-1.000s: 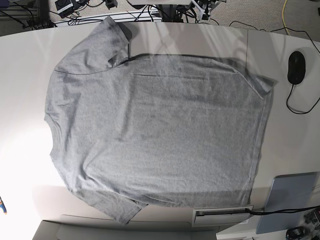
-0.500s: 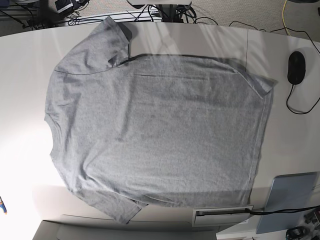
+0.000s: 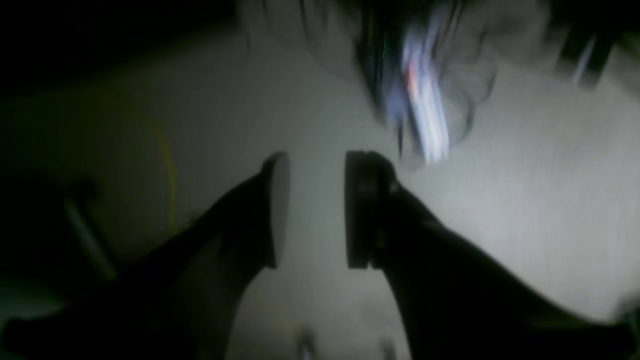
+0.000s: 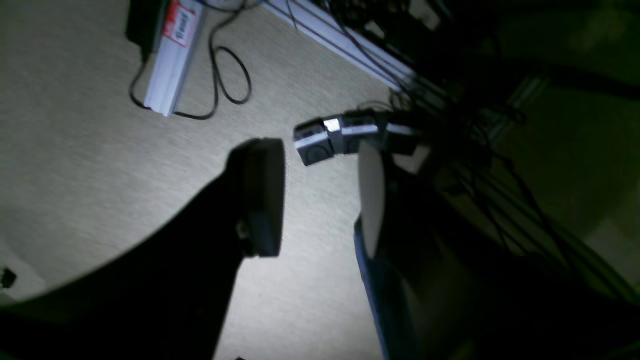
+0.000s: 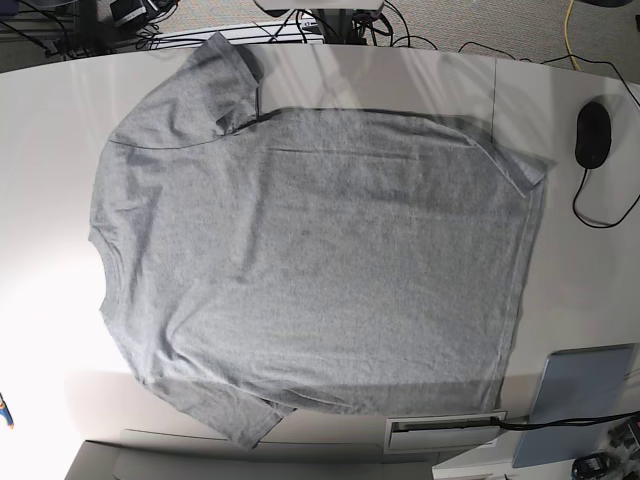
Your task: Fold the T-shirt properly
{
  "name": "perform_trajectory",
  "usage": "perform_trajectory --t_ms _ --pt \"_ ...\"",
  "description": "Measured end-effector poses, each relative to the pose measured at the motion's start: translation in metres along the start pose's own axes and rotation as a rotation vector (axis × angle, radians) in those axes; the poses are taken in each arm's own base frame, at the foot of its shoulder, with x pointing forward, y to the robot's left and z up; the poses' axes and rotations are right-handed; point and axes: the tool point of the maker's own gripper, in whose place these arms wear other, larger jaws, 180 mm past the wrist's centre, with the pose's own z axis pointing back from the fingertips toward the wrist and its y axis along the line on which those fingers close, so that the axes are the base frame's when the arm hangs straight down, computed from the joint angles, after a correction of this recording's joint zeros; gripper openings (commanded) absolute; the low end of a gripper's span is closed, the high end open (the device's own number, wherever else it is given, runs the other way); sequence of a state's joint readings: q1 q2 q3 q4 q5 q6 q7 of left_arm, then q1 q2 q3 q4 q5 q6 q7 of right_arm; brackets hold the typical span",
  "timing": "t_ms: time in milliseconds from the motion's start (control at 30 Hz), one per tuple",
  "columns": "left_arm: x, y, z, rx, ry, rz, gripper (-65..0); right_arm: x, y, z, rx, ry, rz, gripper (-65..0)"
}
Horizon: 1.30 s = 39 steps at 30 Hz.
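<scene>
Ideally, both empty, parted grippers, left gripper (image 3: 310, 210) and right gripper (image 4: 320, 200), descend onto the flat heather-grey cotton T-shirt (image 5: 310, 270) and pinch one sleeve edge cleanly.

We see neither arm in the base view. The T-shirt (image 5: 310, 260) lies plain side up, its underside hidden against the table (image 5: 580, 250). Beyond the shirt's hem, a grey pad (image 5: 578, 400) runs off the frame's edge. The left wrist view is smeared by motion; above the left gripper (image 3: 312, 210) a pale streaked object (image 3: 422, 115) is unreadable.
</scene>
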State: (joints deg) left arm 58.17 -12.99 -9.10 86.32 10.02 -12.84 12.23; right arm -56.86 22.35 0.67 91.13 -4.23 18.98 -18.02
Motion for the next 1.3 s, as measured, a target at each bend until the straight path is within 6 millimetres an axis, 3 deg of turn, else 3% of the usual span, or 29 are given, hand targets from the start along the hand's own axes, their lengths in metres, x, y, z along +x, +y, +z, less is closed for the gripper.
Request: perform_trajectory --t_ms 67,200,433,567,767,933,1067,1300 --pt "-0.007 -0.003 0.005 -0.017 0.011 -0.013 -46.7 0.002 -0.001 0.0 -0.002 -0.005 0.002 -40.5" --pt "0.017 0.01 0.004 0.007 -0.059 -0.035 -46.7 0.002 -0.001 0.001 -0.003 -0.006 0.003 -40.5" --pt "0.001 0.021 0.007 0.016 0.004 -0.066 -46.7 -0.004 -0.005 0.001 -0.026 0.028 0.027 -40.5" --pt "-0.011 0.039 0.009 0.062 0.071 -0.087 -46.7 -0.005 -0.005 0.001 -0.029 0.034 0.027 -40.5" --pt "-0.006 0.074 0.02 0.18 0.063 -0.153 -46.7 -0.009 -0.011 0.021 -0.124 0.056 0.131 -40.5" --pt "0.032 0.095 0.049 0.293 -0.034 -0.293 -46.7 0.022 -0.026 0.053 -0.277 -0.017 0.241 -40.5" --pt "0.079 0.11 0.081 0.396 -0.15 -0.418 -46.7 0.053 -0.034 0.08 -0.345 -0.089 0.315 -40.5" --pt "0.163 0.115 0.123 0.458 -0.359 -0.634 -46.7 0.114 -0.055 0.123 -0.488 -0.182 0.524 -40.5"
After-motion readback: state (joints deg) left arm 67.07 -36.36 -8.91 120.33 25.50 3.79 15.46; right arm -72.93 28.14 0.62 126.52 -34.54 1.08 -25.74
